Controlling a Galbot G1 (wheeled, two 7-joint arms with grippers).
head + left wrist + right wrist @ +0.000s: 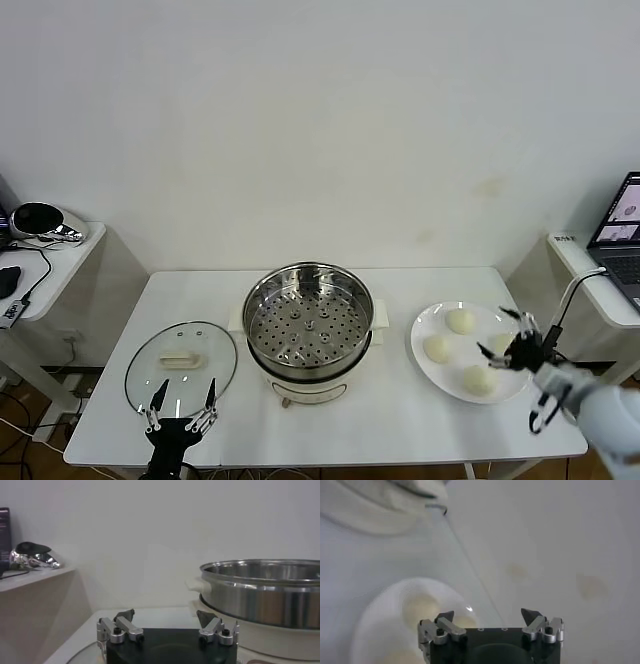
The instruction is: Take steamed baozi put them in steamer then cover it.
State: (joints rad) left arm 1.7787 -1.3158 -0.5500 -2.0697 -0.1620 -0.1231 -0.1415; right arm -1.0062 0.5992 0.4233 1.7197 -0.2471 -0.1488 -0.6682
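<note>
Your right gripper is hovering over the white plate near the surface's right edge, fingers spread wide and holding nothing. Three steamed baozi are sitting clear on the plate, and a fourth looks partly hidden behind the gripper. You're lining up for a pick, I'd say, so be centring on one bun and closing gently: that smooth, cream-white dough looks soft and will probably dent or slip off the glossy plate if squeezed hard. The steamer is waiting mid-surface, a shiny round steel pot with a perforated tray inside on a cream base, nothing in it yet. Your left gripper is hovering over the front-left edge, fingers wide apart and empty, just beside the round glass lid.
</note>
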